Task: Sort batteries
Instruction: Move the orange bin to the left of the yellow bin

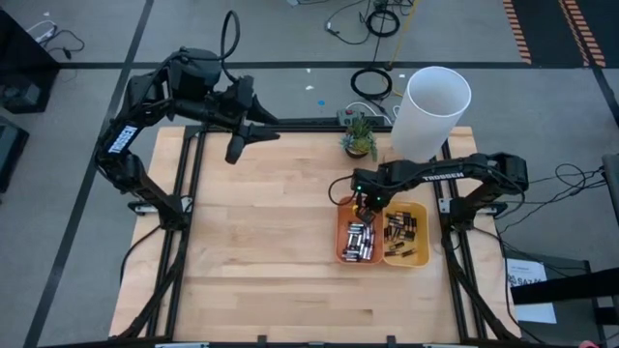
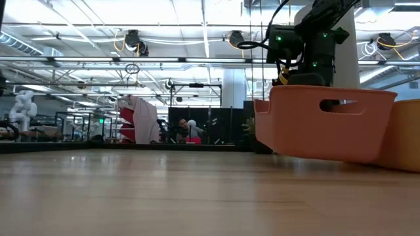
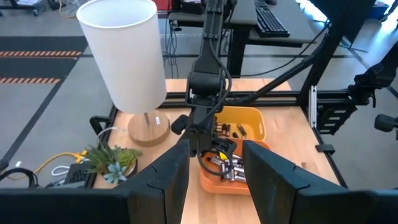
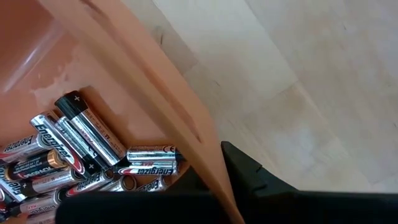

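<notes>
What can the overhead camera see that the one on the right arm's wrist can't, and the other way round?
Only the high view shows both arms, the left tool waiting near the table's far edge, the yellow tray, the white lamp and the small plant. Only the right wrist view shows Energizer labels on the batteries. Both show the orange tray and the wooden table.

Lying heaped in the orange plastic tray (image 1: 342,232), beside the yellow plastic tray (image 1: 422,235): small cylindrical metal batteries (image 1: 360,242).
</notes>
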`<act>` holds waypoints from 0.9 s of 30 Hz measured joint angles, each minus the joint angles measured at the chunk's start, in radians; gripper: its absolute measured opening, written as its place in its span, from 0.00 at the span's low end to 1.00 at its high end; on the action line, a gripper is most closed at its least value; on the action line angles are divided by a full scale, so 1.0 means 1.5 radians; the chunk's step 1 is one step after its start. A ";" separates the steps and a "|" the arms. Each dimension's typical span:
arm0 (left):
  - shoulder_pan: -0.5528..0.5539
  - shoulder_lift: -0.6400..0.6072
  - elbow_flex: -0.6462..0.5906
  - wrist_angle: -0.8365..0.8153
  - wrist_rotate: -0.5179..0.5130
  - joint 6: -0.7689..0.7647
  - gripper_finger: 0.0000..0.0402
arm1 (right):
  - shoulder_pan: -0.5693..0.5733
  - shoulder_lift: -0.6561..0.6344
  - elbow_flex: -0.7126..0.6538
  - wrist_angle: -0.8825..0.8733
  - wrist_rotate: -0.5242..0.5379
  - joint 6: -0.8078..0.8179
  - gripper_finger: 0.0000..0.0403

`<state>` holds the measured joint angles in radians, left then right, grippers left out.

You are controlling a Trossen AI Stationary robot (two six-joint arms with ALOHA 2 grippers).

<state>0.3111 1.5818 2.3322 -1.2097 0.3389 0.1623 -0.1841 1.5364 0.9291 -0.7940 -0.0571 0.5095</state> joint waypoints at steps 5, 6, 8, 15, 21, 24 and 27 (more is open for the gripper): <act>0.000 0.000 0.000 -0.001 0.000 0.000 0.39 | 0.000 0.000 0.000 -0.001 0.000 -0.005 0.00; 0.000 0.000 0.000 -0.001 0.000 0.000 0.39 | 0.000 0.000 0.000 -0.002 0.000 -0.010 0.00; -0.005 0.000 0.000 -0.003 0.000 0.000 0.39 | 0.000 0.000 0.000 -0.002 -0.001 -0.014 0.02; -0.010 0.000 0.000 -0.003 0.000 0.003 0.39 | 0.000 0.000 0.001 -0.001 -0.038 -0.028 0.11; -0.012 0.000 0.000 -0.008 0.000 0.005 0.39 | 0.001 0.000 0.001 0.001 -0.012 -0.047 0.19; -0.013 0.000 0.000 -0.008 0.000 0.005 0.39 | 0.001 0.000 0.001 0.001 0.009 -0.067 0.22; -0.013 0.000 0.000 -0.008 0.000 0.008 0.39 | 0.001 0.000 0.001 0.001 0.017 -0.085 0.24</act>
<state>0.2913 1.5818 2.3322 -1.2211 0.3389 0.1748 -0.1829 1.5364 0.9302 -0.7928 -0.0318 0.3819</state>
